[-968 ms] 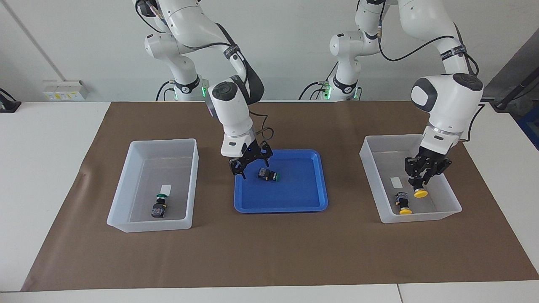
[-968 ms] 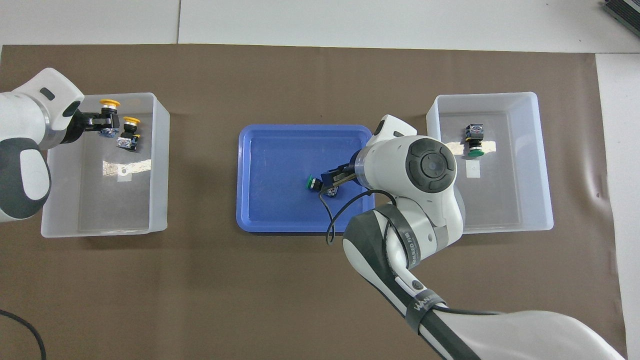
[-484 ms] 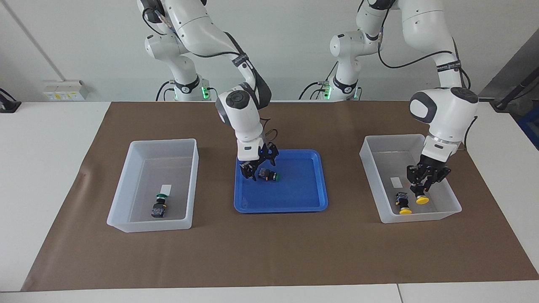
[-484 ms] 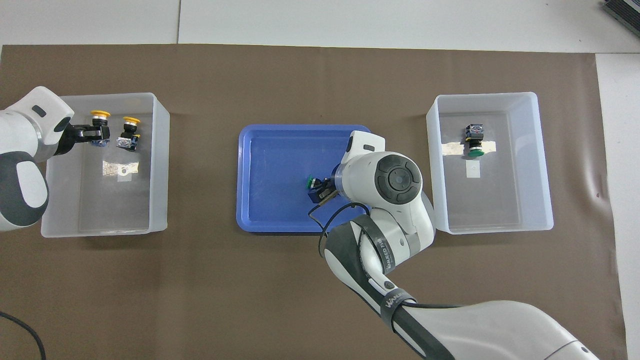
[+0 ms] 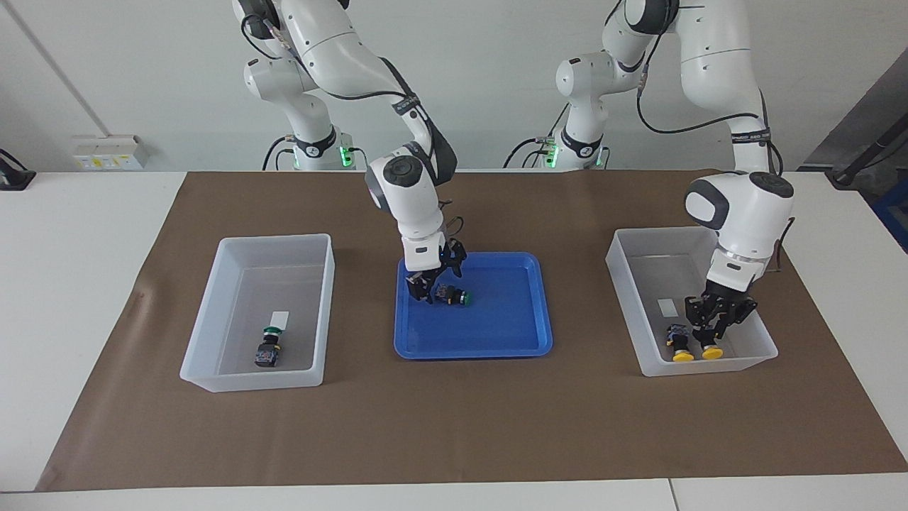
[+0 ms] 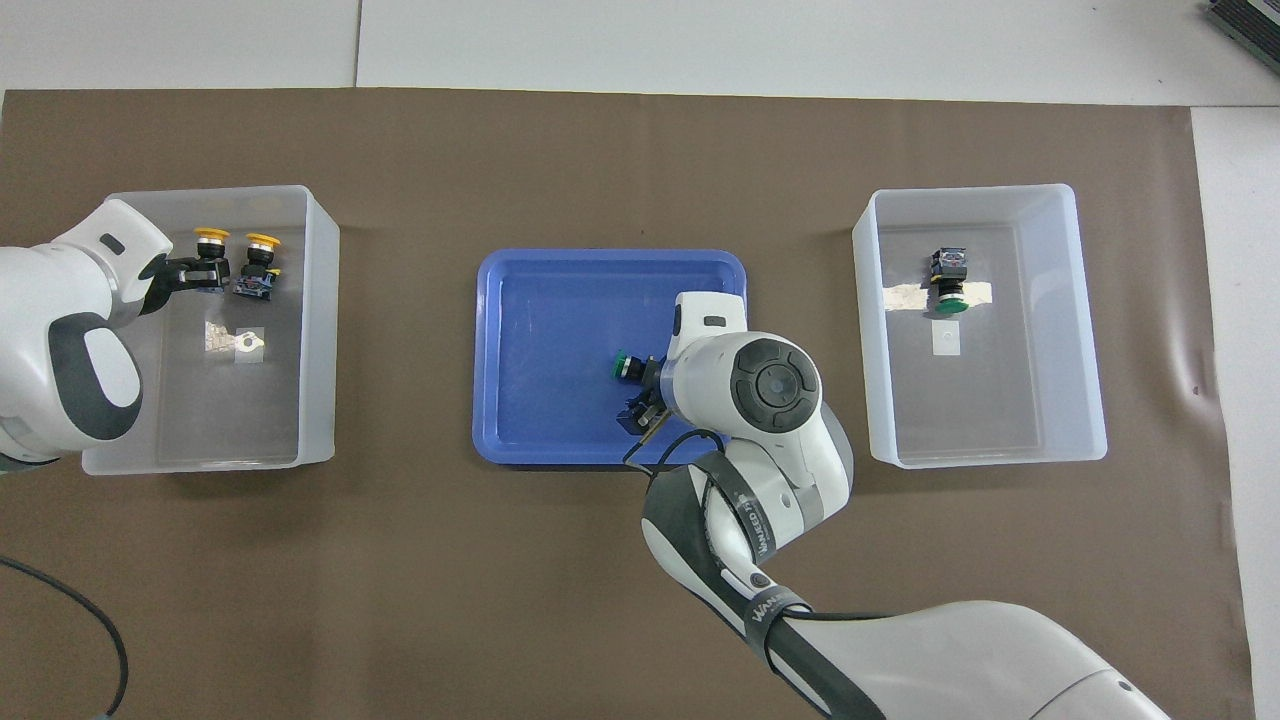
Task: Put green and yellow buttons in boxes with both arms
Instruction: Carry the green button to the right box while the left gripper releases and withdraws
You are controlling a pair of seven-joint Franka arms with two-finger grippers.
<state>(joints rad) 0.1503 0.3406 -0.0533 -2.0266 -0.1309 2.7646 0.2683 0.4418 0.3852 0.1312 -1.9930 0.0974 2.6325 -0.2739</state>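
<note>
My left gripper [image 5: 713, 328] is clamped on a yellow button [image 5: 710, 346], cap pointing sideways, low in the box [image 5: 762, 333]. My right gripper [image 5: 434, 278] stands wide open around the green button [image 5: 452, 294], lying flat in the blue tray [image 5: 489, 341]. Arm lettering unreadable.

In the overhead view the right arm's white wrist housing [image 6: 765, 385] covers most of the right pincer [image 6: 640, 395] and the black body of the green-capped push-button [image 6: 626, 367]; whether they touch is probably undecidable.
</note>
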